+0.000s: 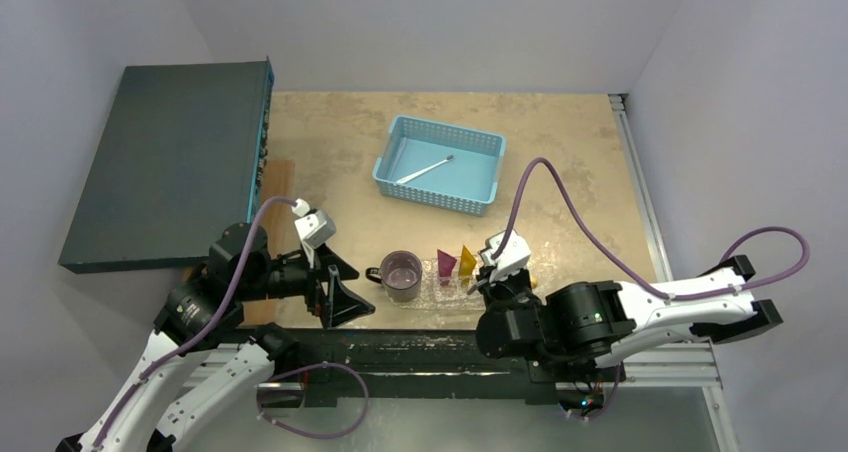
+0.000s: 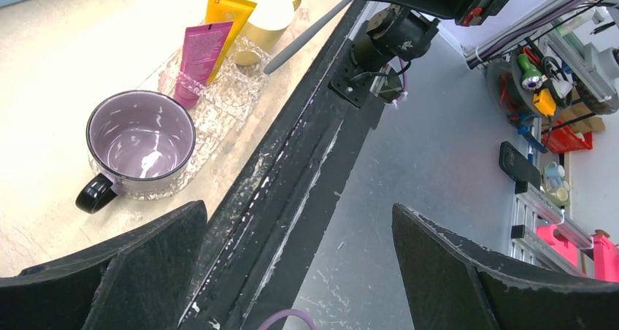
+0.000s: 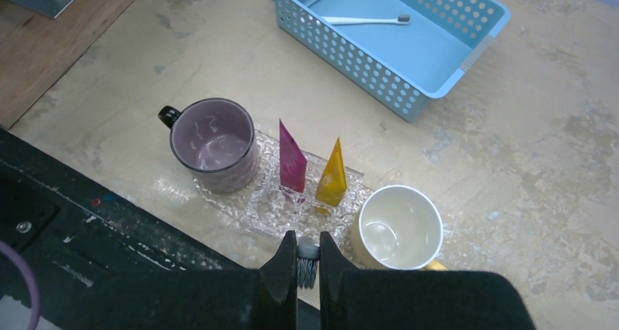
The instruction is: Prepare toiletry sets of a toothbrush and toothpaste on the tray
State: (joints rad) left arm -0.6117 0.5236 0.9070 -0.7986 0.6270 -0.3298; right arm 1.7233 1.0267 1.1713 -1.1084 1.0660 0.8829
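On the crinkled clear tray (image 3: pixel 252 206), a wedge-shaped pink tube (image 3: pixel 292 158) and yellow tube (image 3: pixel 332 177) stand upright between a glossy purple mug (image 3: pixel 213 136) and a yellow mug (image 3: pixel 398 228). At the tray's near edge, the right gripper (image 3: pixel 307 264) pinches a toothbrush (image 3: pixel 307 250) by its bristled head. The left gripper (image 2: pixel 299 271) gapes wide, holding nothing. A second brush (image 3: pixel 365 21) lies in the perforated blue basket (image 3: pixel 365 67).

Holding left claw (image 2: pixel 299 286) spread wide over the black rail (image 2: pixel 292 169) beside the table (image 2: pixel 66 60). Viewing the tray (image 2: pixel 241 89) carrying purple mug (image 2: pixel 140 144) at near end, pink tube (image 2: pixel 198 60) and yellow tube (image 2: pixel 223 23) upright mid-tray, yellow mug (image 2: pixel 268 20) just behind.
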